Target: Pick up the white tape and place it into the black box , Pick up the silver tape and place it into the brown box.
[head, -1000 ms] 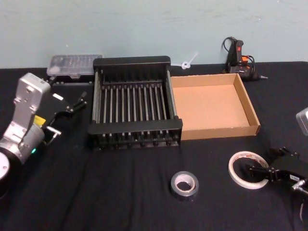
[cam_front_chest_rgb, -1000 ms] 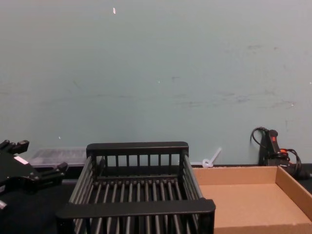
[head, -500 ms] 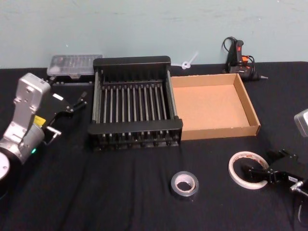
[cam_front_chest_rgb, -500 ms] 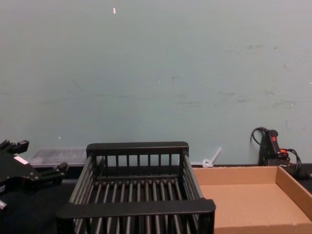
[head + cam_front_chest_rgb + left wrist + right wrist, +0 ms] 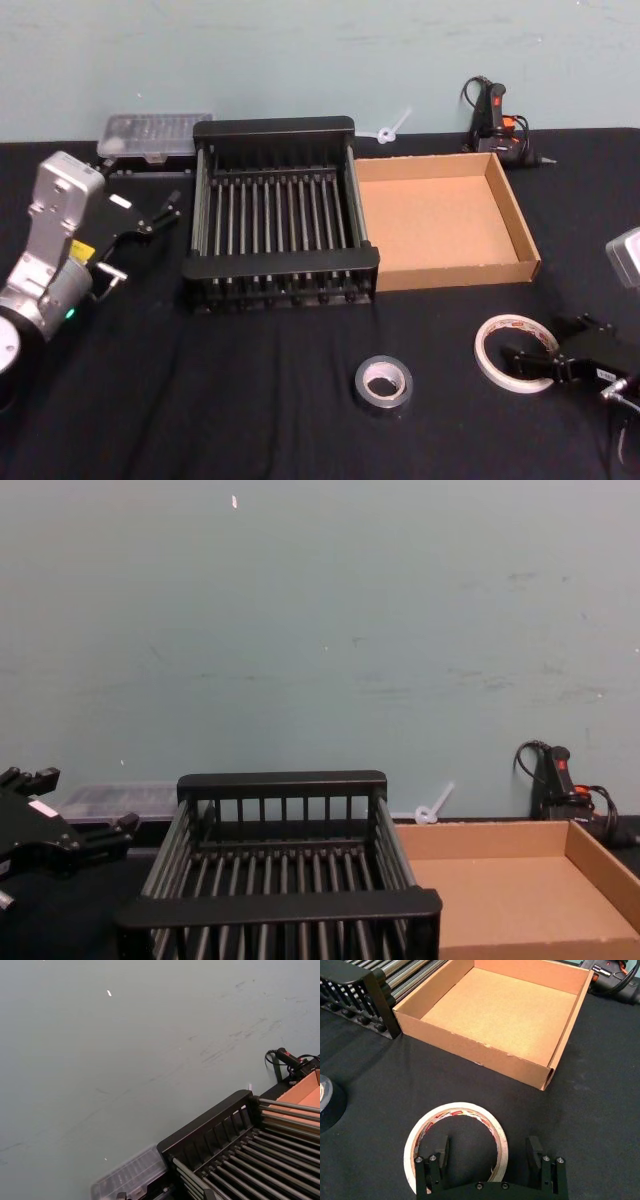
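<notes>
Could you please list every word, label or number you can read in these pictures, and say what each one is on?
No text can be read.
Red-orange print on the white tape: too blurred to read.
White sticker on the left gripper: too small to read.
Yellow label on the left arm: too small to read.

Two tapes (image 5: 518, 353), two boxes (image 5: 272, 212).

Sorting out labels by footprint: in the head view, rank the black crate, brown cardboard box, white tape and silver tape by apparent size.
1. black slatted plastic crate and shallow brown cardboard box: too alike to separate
2. flat white tape roll
3. grey-silver tape roll
</notes>
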Available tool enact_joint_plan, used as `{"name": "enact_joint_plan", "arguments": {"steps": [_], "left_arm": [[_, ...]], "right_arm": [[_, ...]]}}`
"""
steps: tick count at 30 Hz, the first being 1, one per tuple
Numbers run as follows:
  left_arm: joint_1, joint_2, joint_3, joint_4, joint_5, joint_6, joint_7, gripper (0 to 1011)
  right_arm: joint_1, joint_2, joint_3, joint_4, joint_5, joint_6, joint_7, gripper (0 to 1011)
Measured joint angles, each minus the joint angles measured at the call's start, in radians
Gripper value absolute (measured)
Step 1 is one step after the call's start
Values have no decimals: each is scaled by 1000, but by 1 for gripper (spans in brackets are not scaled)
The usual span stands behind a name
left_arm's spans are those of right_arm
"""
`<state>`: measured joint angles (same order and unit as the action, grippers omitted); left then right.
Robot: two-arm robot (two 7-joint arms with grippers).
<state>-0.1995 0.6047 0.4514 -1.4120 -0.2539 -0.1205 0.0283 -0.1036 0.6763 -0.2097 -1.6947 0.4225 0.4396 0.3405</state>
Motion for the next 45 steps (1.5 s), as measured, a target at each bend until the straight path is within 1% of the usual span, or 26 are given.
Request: {"name": "enact_joint_plan", "arguments": {"steps": [36, 40, 41, 42, 44, 45], "left_arm": [[0, 0, 0, 0, 0, 0, 0, 1001], [0, 0, 0, 0, 0, 0, 0, 1001], [0, 0, 0, 0, 0, 0, 0, 1001], [0, 0, 0, 0, 0, 0, 0, 1001], [0, 0, 0, 0, 0, 0, 0, 1001], [0, 0, 0, 0, 0, 0, 0, 1001]], "right_arm": [[4, -1, -5, 4, -7, -2, 8, 1003], [3, -1, -4, 4, -7, -2, 8, 925], [3, -1, -4, 4, -7, -2, 8, 891], [3, -1, -4, 4, -7, -2, 8, 883], [3, -1, -4, 4, -6, -2, 8, 811], [3, -1, -4, 4, -6, -2, 8, 791]]}}
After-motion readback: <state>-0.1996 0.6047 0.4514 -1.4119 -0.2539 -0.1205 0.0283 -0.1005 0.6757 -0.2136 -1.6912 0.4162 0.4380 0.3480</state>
